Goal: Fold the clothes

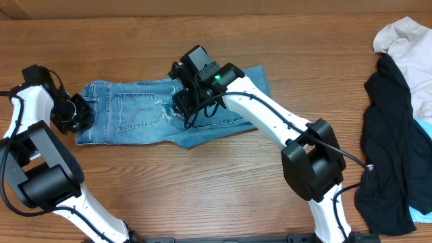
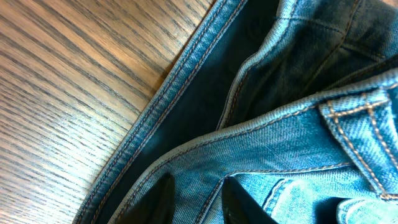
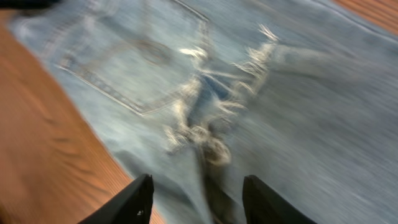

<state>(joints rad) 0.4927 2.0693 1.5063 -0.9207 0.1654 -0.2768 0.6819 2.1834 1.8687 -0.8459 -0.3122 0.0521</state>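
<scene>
Overhead: the light blue jeans lie folded flat on the wood-grain table, left of centre and nearer the far edge. The left pincer sits at their left end, and the right pincer hangs over their middle. A black garment and an off-white cloth lie crumpled at the right edge.

Left wrist: close up, stitched waistband seams and a ridge of denim run between the narrowly parted dark fingers. Whether they pinch it I cannot tell.

Right wrist: blurred, but it shows white frayed threads beside a stitched pocket, with the pincer's jaws spread wide above them.
</scene>
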